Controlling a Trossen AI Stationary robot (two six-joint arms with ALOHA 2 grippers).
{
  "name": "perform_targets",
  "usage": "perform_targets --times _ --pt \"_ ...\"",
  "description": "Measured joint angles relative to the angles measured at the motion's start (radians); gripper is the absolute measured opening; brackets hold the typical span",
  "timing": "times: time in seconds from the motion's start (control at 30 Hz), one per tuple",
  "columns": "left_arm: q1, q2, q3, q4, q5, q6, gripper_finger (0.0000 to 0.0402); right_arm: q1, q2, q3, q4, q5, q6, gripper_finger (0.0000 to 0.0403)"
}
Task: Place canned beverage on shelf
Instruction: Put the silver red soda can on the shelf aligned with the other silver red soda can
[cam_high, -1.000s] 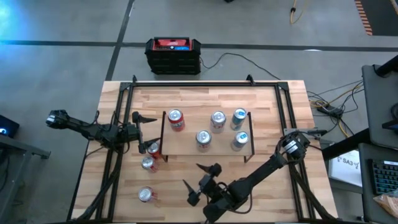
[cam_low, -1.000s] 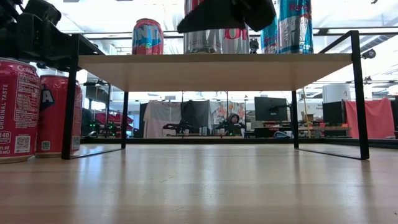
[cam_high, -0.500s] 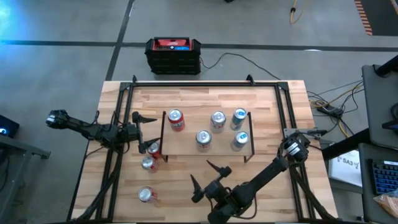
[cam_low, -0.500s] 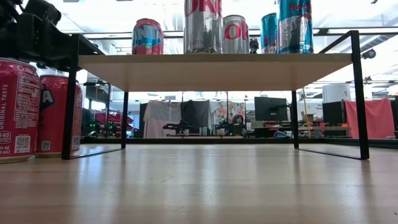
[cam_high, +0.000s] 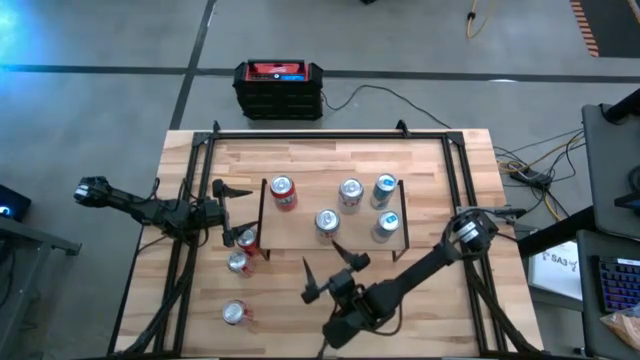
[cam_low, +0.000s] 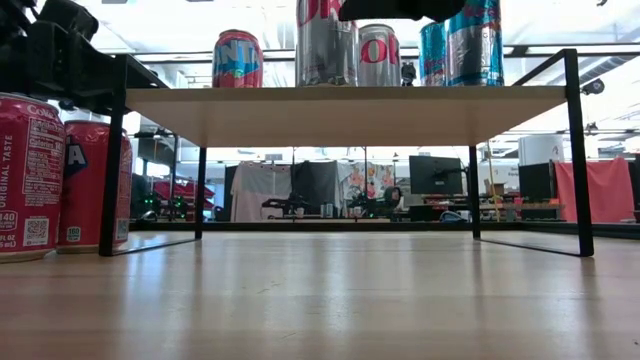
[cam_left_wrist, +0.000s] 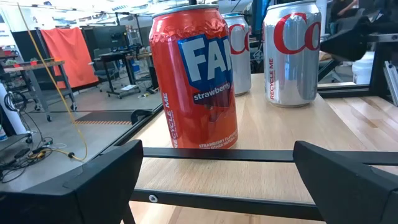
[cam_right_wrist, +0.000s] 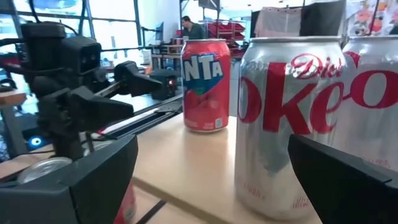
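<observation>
Light-wood shelf (cam_high: 300, 238) already carries five cans: red Fanta (cam_high: 284, 190), two silver Diet Cokes, e.g. nearest one (cam_high: 327, 222), and two blue cans (cam_high: 385, 185). Your right gripper (cam_high: 328, 272) hovers at the shelf's front edge, jaws apart, empty. Left gripper (cam_high: 226, 213) waits at its left end, jaws apart. Three red cans (cam_high: 239, 264) sit on the table.

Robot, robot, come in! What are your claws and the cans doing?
Both claws open, empty: right claw at shelf front, left claw beside it. Five cans up; three red cans on table. Nothing blocking.
</observation>
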Motion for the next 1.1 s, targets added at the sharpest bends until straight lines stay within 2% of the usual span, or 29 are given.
perform_targets --times 0.17,0.5,0.63,0.73,0.8,0.93,1.0,1.1 --pt "0.0 0.0 0.0 0.0 0.0 0.0 0.04 -0.017 0.0 0.0 -0.001 0.0 -0.02 0.04" --pt "0.0 0.0 0.0 0.0 0.0 0.0 0.04 0.026 -0.013 -0.001 -0.014 -0.001 -0.027 0.04" --pt "0.0 0.0 0.0 0.0 0.0 0.0 0.04 0.032 -0.043 -0.001 -0.105 -0.001 0.017 0.04" --pt "0.0 0.0 0.0 0.0 0.0 0.0 0.04 0.038 -0.071 -0.001 -0.347 -0.006 0.236 0.04" --pt "0.0 0.0 0.0 0.0 0.0 0.0 0.04 0.045 -0.082 -0.001 -0.568 -0.027 0.483 0.04" --pt "0.0 0.0 0.0 0.0 0.0 0.0 0.04 0.052 -0.09 -0.001 -0.953 -0.146 0.945 0.04" --pt "0.0 0.0 0.0 0.0 0.0 0.0 0.04 0.052 -0.09 -0.001 -1.043 -0.169 1.051 0.04" --pt "0.0 0.0 0.0 0.0 0.0 0.0 0.04 0.05 -0.09 -0.001 -1.059 -0.174 1.072 0.04"
